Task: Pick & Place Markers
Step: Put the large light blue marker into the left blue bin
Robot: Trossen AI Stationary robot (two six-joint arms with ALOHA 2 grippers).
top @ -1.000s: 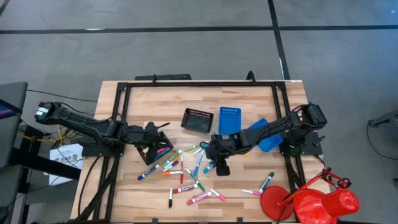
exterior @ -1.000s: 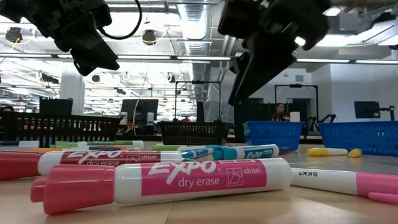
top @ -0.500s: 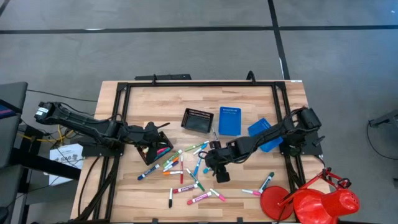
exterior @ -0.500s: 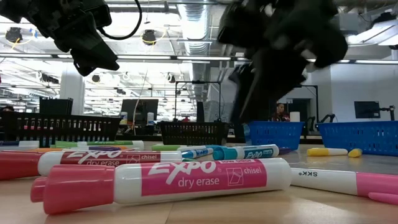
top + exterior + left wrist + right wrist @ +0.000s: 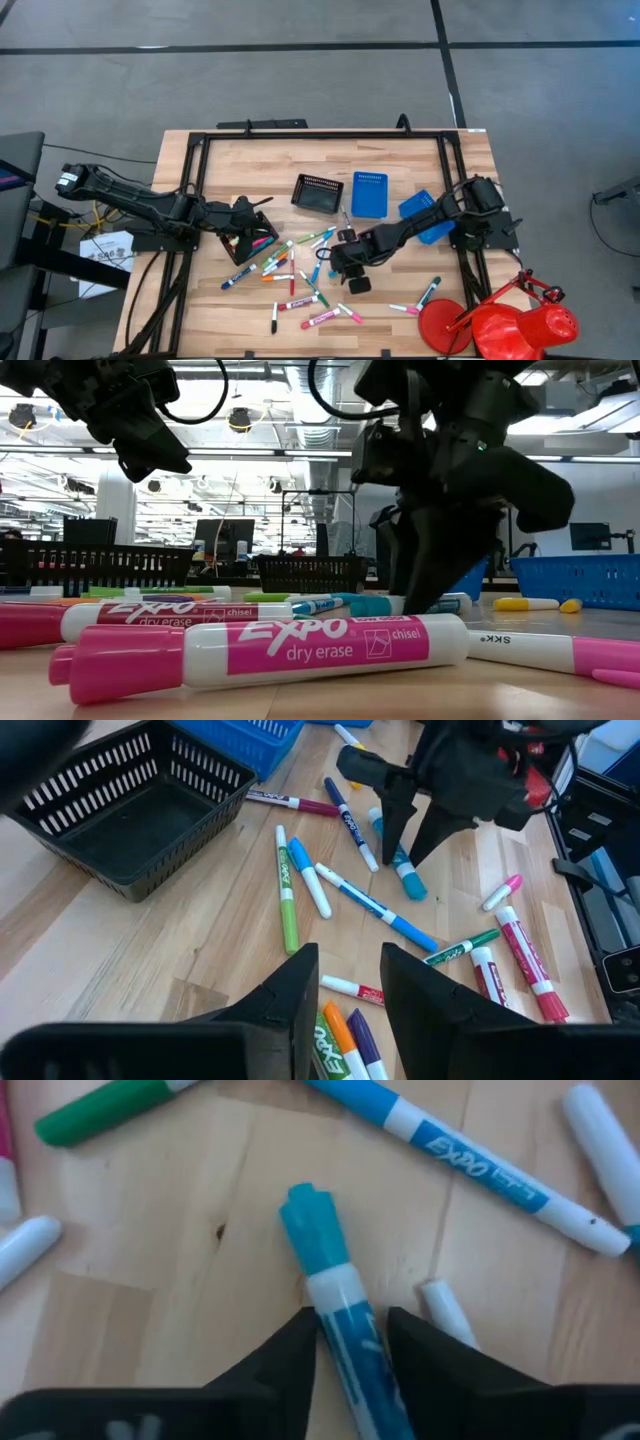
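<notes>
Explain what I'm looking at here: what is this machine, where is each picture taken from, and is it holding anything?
It is a robot with two dark arms at a wooden table; each arm ends in a two-finger hand. One picture looks straight down on the table, one looks level across it from the tabletop, and two come from cameras on the arms' wrists.

Markers in many colours lie scattered on the table, with a black tray and blue trays behind them.

The right hand is down among the markers, its fingers either side of a teal marker that lies on the wood, not lifted. The left hand hovers over the left of the pile, fingers apart, holding nothing.
</notes>
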